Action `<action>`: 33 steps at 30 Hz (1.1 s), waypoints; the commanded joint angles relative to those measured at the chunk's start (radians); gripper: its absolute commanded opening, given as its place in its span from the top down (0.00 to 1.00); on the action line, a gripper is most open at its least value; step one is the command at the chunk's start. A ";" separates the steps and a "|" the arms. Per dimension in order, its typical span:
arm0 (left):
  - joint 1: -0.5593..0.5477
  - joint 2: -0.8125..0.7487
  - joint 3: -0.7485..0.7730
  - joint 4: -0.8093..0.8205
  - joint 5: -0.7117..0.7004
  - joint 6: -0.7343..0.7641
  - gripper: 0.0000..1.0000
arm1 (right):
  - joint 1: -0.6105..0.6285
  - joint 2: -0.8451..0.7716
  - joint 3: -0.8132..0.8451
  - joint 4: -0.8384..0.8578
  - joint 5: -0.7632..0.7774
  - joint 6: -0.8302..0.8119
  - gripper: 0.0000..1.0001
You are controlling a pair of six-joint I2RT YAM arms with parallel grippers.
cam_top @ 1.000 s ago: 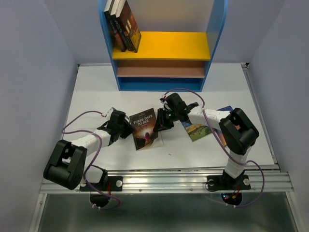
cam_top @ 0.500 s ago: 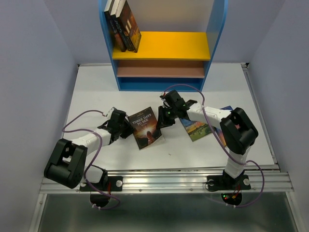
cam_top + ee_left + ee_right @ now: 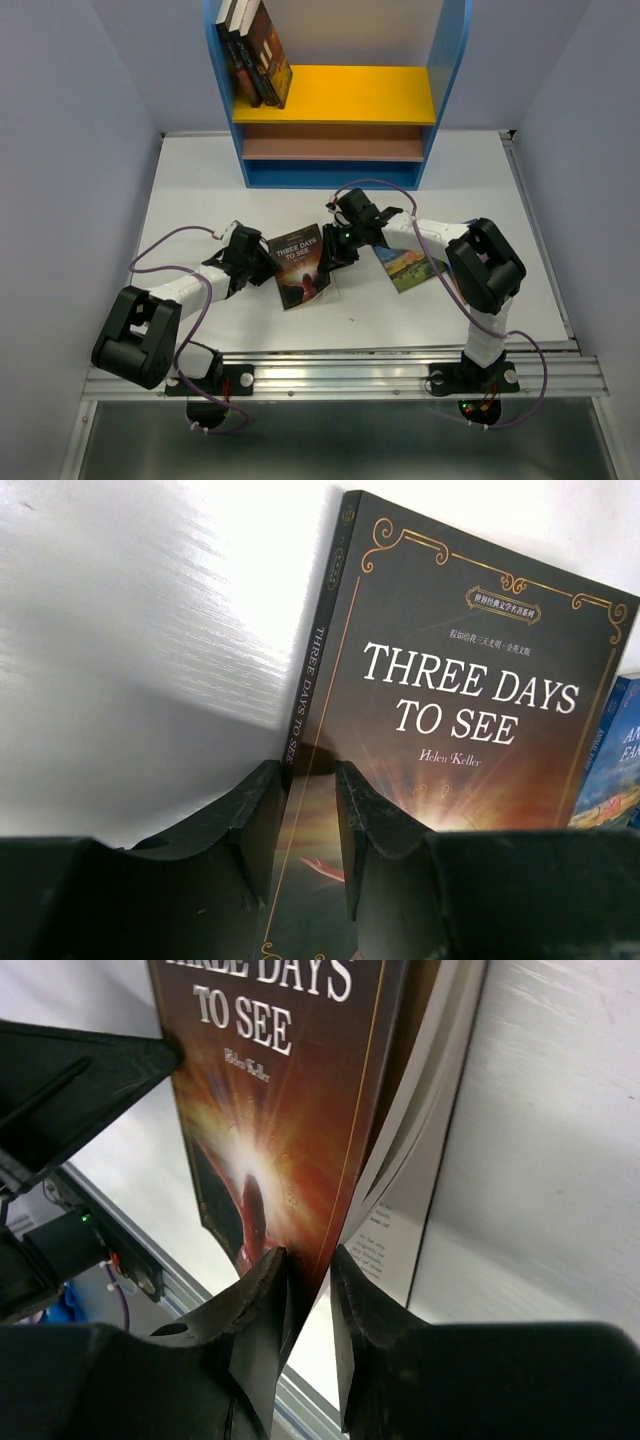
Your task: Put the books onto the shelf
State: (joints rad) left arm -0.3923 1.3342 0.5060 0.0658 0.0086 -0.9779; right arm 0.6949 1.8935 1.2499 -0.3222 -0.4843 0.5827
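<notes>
Comparing this moment with a second ago, little has shifted: the right arm's wrist has swung slightly toward the back and left, its elbow has drawn in, and the dark book [image 3: 300,268] has tipped a touch while staying at the same spot on the counter [image 3: 190,190], between the two arms. The left arm has hardly moved. I judge that the pair are settling a shared hold rather than carrying, since the dark book is no nearer the shelf [image 3: 350,95]. The shelf stands well apart at the back of the counter, with a few shelved books [image 3: 258,50] already upright at the left end of its yellow board. The left gripper [image 3: 262,264] is closed on the dark book's spine edge; its wrist view shows one finger on each side of the spine, low on the cover. The right gripper [image 3: 336,252] is closed on the opposite long edge. From its wrist view the fingers seem to pinch the front cover, perhaps with a few pages, while the rest of the pages fan loose behind — a hold that could let the dark book fall open once it is lifted. A blue book [image 3: 405,264] with a landscape cover lies flat just beside the right gripper, partly under that arm, and is not yet shelved — so the task looks roughly midway.
</notes>
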 commanded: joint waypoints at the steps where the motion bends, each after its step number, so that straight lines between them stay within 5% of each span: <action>1: -0.019 0.017 0.005 -0.001 0.074 0.001 0.60 | 0.023 0.023 0.045 0.034 0.038 0.031 0.81; 4: -0.019 0.007 0.003 -0.003 0.071 0.002 0.60 | 0.023 0.004 0.040 0.037 0.067 0.028 0.99; 6: -0.019 -0.003 0.003 -0.003 0.070 0.004 0.55 | 0.023 -0.025 0.040 0.041 0.096 0.026 0.99; 15: 0.032 -0.180 -0.069 0.101 0.128 0.021 0.03 | -0.018 -0.165 -0.012 0.188 0.003 0.083 0.99; 33: 0.061 -0.345 -0.257 0.558 0.408 0.022 0.01 | -0.155 -0.297 -0.124 0.451 -0.330 0.181 0.99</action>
State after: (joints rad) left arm -0.3382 1.0218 0.2974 0.4541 0.3233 -0.9592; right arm 0.5697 1.6726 1.1461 -0.0334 -0.6910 0.7155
